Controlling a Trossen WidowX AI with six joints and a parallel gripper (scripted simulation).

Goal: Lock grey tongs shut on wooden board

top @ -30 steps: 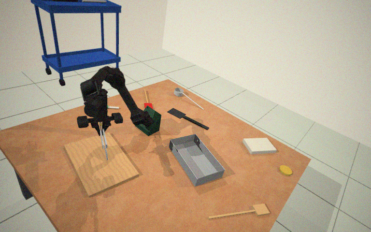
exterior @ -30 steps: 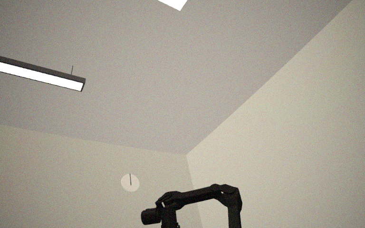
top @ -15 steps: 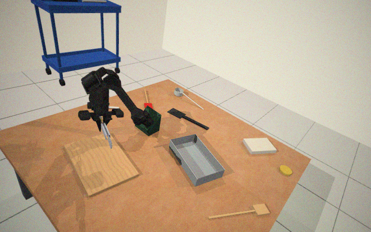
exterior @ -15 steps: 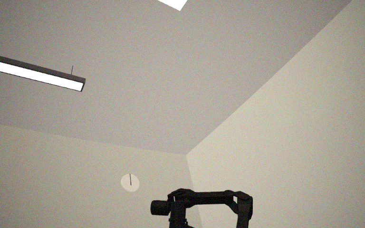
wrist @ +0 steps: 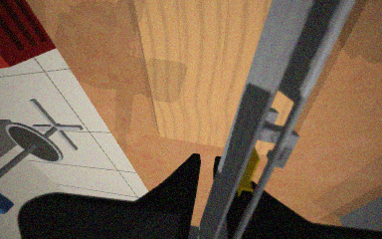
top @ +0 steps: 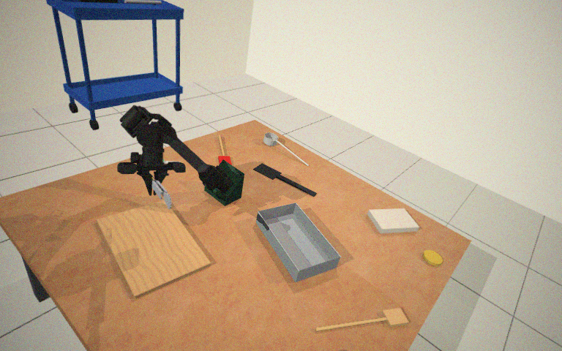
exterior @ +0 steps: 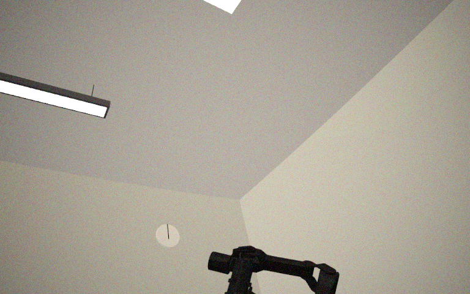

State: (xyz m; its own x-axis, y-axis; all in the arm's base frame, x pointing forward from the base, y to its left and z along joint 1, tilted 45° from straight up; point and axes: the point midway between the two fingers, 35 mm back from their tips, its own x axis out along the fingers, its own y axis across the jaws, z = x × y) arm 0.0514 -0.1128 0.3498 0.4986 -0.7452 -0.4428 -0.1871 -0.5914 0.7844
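The grey tongs [top: 162,193] [wrist: 271,55] hang in my gripper [top: 154,188] [wrist: 206,161], which is shut on them. They slant downward in the top view, held above the table by the back edge of the wooden board [top: 153,252] [wrist: 199,95], not lying on it. Their two arms run close together in the wrist view; whether the lock has caught cannot be seen. A yellow part [wrist: 249,171] shows between the arms near my fingers. The roasting tin [top: 317,270] stands right of the board, with no tongs across it. The exterior view shows only part of my arm.
My arm's dark green base [top: 234,183] stands behind the board and tin. A black spatula [top: 285,180], a metal cup [top: 270,140] and a red-headed tool [top: 224,159] lie farther back. A white block [top: 394,221], a yellow disc [top: 432,257] and a wooden spatula [top: 395,316] lie to the right.
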